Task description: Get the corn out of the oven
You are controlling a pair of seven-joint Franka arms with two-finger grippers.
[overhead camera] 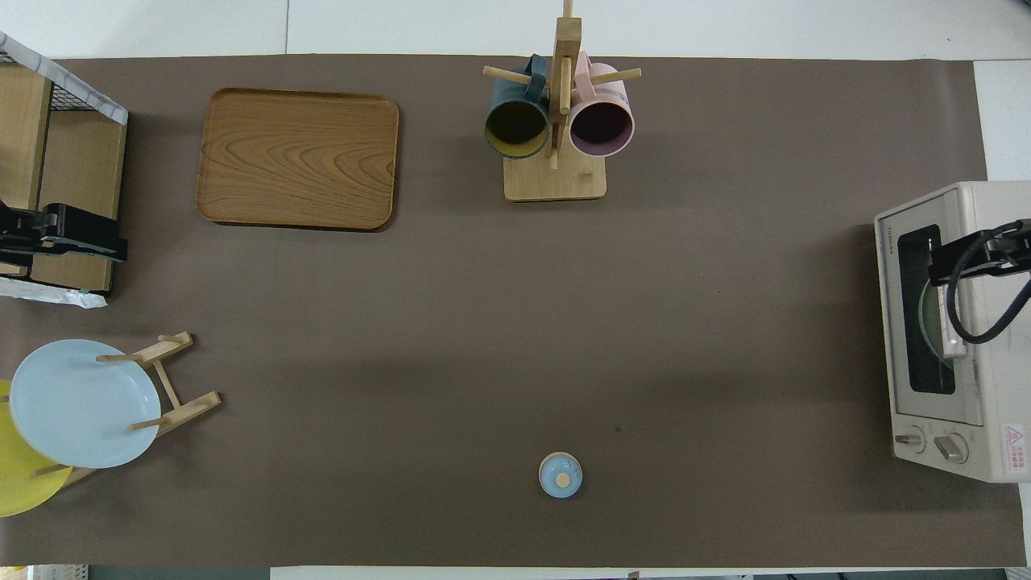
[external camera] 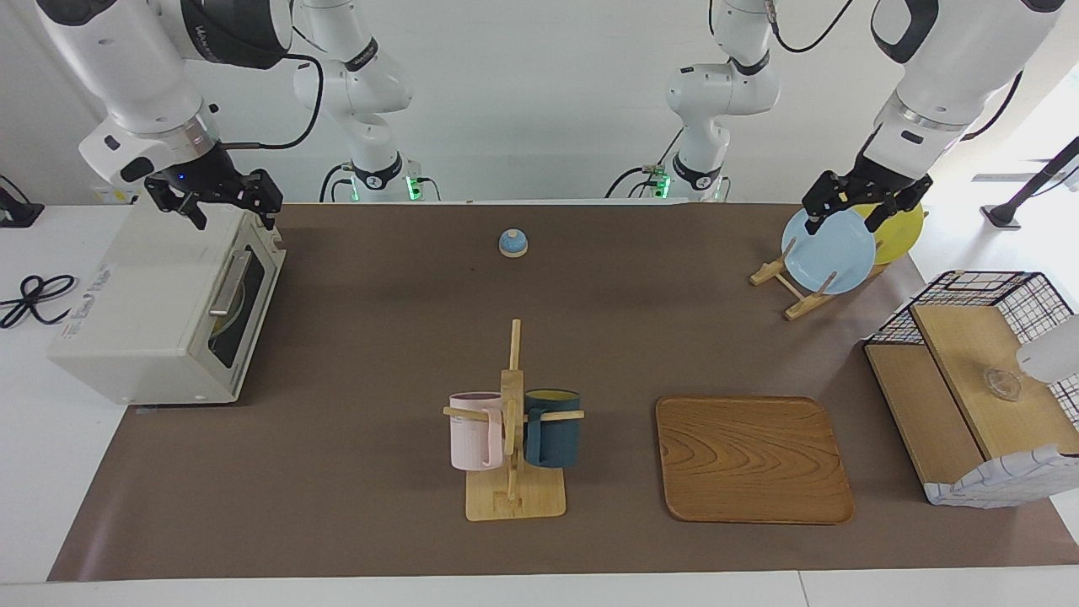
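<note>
Corn still unseen, oven [external camera: 160,308] door shut: you have it all left to do.

Only a plate shows through the glass. Right tool [external camera: 221,202] hangs released above the oven's top; left tool [external camera: 861,202], also released, waits near the plate rack [external camera: 797,291].

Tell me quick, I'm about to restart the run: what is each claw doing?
Left claw: open, holding nothing, near the plates.
Right claw: open, holding nothing, over the oven, whose door is shut.

Red warning label [overhead camera: 1015,447] on oven [overhead camera: 979,322] top; wording not legible
</note>
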